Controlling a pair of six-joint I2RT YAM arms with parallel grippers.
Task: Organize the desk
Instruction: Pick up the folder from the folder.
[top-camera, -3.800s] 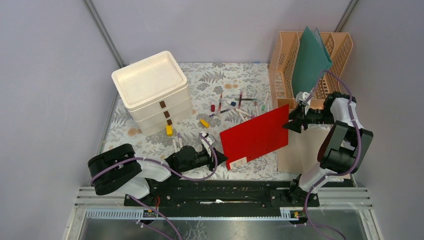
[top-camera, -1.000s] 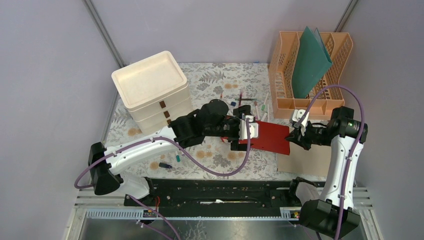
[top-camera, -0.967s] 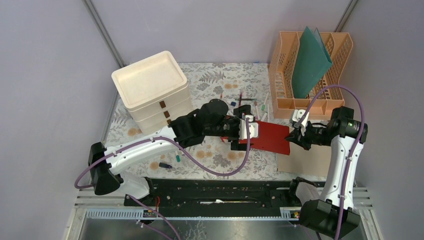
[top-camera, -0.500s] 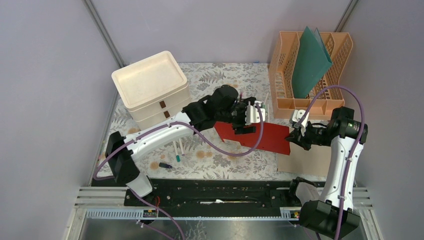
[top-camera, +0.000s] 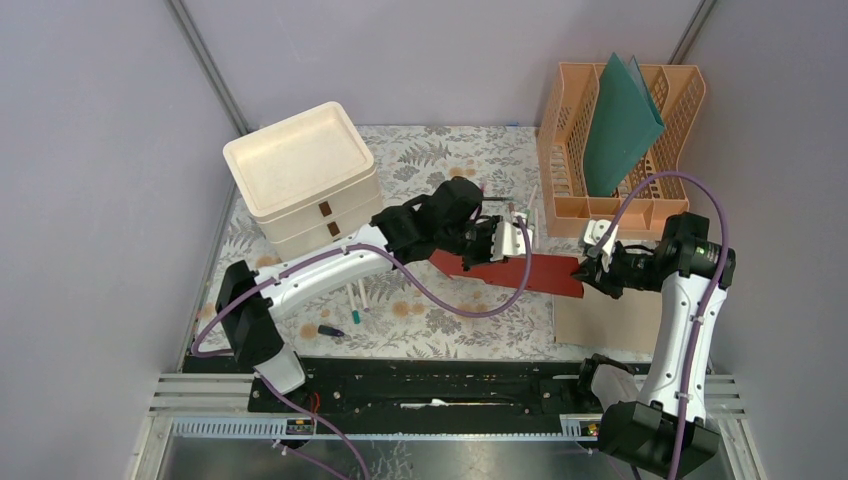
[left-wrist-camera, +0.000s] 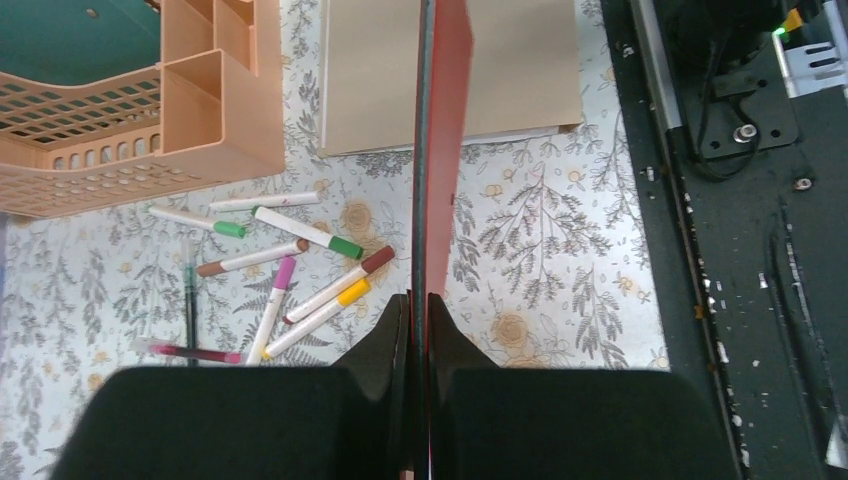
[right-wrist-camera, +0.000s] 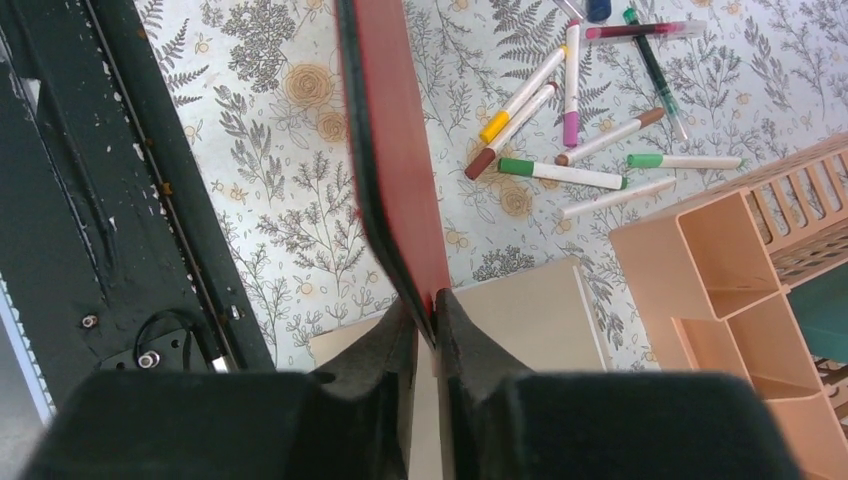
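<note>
My left gripper (top-camera: 507, 243) (left-wrist-camera: 418, 300) is clamped on the left end of a red folder (top-camera: 540, 272) (left-wrist-camera: 445, 120), the jaws pressed nearly together with only the thin cover between them; my right gripper (top-camera: 583, 270) (right-wrist-camera: 434, 305) pinches the folder's (right-wrist-camera: 395, 150) right-hand corner in the same tight way. Between the two grips the folder hangs above the desk (top-camera: 430, 150) (left-wrist-camera: 540, 230) (right-wrist-camera: 260, 150), and each wrist camera sees it edge-on as a narrow red blade.

The desk lies flat beneath me under its pale fern-and-flower cloth. A cream drawer unit (top-camera: 305, 180) stands at its far left; the brown tabs on the drawer fronts are too small to read. A peach file rack (top-camera: 570, 130) stands at the far right with a green folder (top-camera: 620, 120) upright in it. A tan board (top-camera: 610, 315) (left-wrist-camera: 500, 70) (right-wrist-camera: 500, 340) lies flat just in front of the rack, under my right wrist.

Loose markers (left-wrist-camera: 308, 230) (right-wrist-camera: 560, 174) lie scattered on the cloth beside the rack, capped in green, brown, pink and yellow; any print on their barrels is too fine to make out. Two more pens (top-camera: 355, 298) lie near the front left.
</note>
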